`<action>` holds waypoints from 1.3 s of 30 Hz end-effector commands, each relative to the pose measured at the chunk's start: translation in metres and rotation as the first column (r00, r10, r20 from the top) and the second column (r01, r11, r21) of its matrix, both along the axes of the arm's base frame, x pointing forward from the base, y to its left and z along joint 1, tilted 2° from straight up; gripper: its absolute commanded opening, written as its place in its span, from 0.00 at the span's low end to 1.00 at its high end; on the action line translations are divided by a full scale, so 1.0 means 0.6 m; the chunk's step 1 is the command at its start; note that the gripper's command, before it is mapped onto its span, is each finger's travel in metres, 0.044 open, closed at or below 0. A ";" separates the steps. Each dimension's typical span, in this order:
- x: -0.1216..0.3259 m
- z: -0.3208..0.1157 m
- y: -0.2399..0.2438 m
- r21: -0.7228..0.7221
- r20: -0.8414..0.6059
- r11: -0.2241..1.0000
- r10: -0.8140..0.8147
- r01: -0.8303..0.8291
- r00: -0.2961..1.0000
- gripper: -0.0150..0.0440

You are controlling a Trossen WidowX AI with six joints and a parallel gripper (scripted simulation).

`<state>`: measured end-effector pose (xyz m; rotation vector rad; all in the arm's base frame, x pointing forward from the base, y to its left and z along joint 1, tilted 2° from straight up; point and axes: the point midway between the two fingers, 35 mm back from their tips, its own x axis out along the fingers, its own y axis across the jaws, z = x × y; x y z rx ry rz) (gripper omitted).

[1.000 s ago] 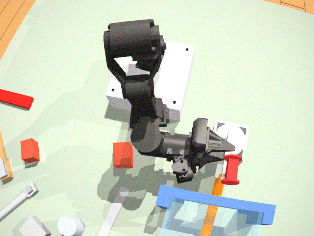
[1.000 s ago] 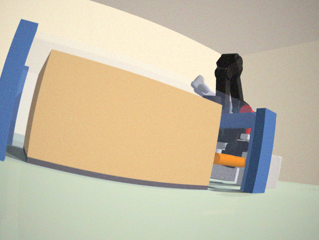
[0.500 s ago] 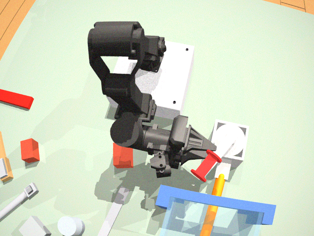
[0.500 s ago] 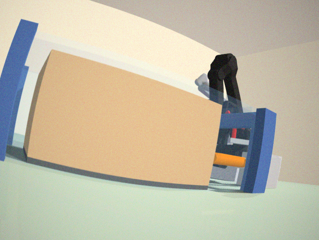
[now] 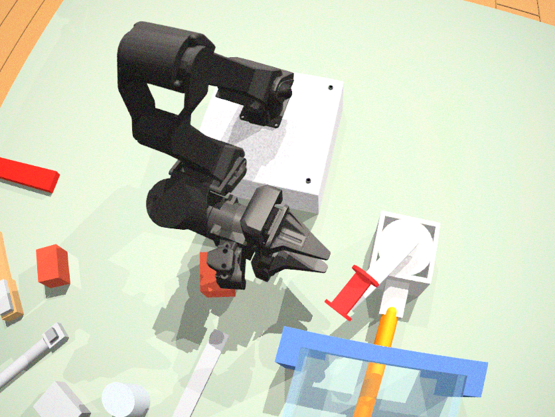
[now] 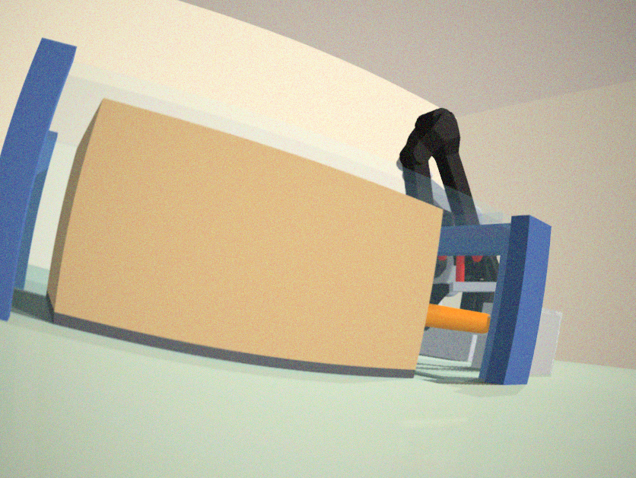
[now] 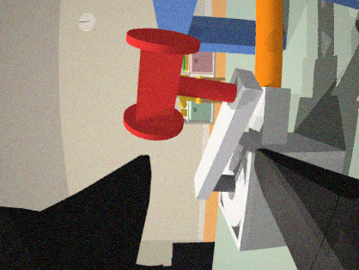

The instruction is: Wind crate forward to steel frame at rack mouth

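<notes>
The winch handle sits on top of the winch [image 5: 405, 228] [image 7: 262, 223], its white crank arm [image 5: 394, 267] [image 7: 223, 146] angled toward the front left and its red grip [image 5: 353, 291] [image 7: 159, 86] on its side at the outer end. My gripper [image 5: 328, 261] [image 7: 203, 153] is partly open and empty, left of the grip and apart from it. The tan crate [image 6: 246, 231] sits flat on its dark base, with a gap between its front and the blue frame [image 5: 332, 342] [image 6: 516, 298]. The orange strap [image 5: 386, 329] [image 6: 457, 317] [image 7: 269, 43] runs from crate to winch. The key's seating is hidden.
A red-orange block [image 5: 217, 287] lies beneath my wrist, with a grey bar [image 5: 197, 376] nearer the front. Farther left are another red block [image 5: 52, 265], a socketed rod [image 5: 26, 358], a white cylinder [image 5: 121, 399] and a red bar [image 5: 28, 174].
</notes>
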<state>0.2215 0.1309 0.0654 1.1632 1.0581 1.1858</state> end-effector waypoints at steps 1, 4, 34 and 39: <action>-0.001 0.001 -0.001 0.000 0.010 1.000 0.002 -0.002 1.000 0.66; -0.001 0.001 -0.001 0.000 0.010 1.000 0.002 -0.002 1.000 0.66; -0.003 0.163 -0.001 0.000 0.019 1.000 -0.003 0.003 1.000 0.66; -0.003 0.163 -0.001 0.000 0.019 1.000 -0.003 0.003 1.000 0.66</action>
